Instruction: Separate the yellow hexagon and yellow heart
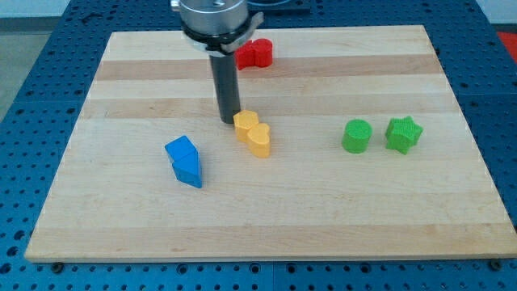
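Yellow hexagon [245,122] touching yellow heart [258,140], tool tip [229,121] bare at hexagon's left.

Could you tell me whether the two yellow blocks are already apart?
No, the yellow hexagon and yellow heart touch, with my tip just left of the hexagon.

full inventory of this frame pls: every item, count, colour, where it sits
yellow hexagon: 1, yellow, board centre, touching the yellow heart
yellow heart: 1, yellow, just below and to the view's right of the hexagon
blue blocks: 2 it seems, blue, pressed together, shapes unclear, left of centre
green cylinder: 1, green, view's right
green star: 1, green, right of the cylinder, small gap
red block: 1, red, shape unclear, view's top, partly behind the arm
wooden board: 1, light wood, on a blue perforated table
my tip: 1, dark rod, at the hexagon's left edge
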You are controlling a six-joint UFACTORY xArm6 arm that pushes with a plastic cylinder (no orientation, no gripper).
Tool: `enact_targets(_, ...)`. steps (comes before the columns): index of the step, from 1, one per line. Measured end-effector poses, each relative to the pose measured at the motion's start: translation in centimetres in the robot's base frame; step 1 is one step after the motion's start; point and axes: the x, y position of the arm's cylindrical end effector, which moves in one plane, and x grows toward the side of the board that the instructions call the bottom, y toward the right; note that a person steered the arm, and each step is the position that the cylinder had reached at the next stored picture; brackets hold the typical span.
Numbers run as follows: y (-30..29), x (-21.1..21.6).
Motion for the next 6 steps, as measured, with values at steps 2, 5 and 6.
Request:
enact_targets(2, -2.0, 2.2)
enact_targets(5, 4.9, 5.6)
enact_targets(6, 5.0, 5.7)
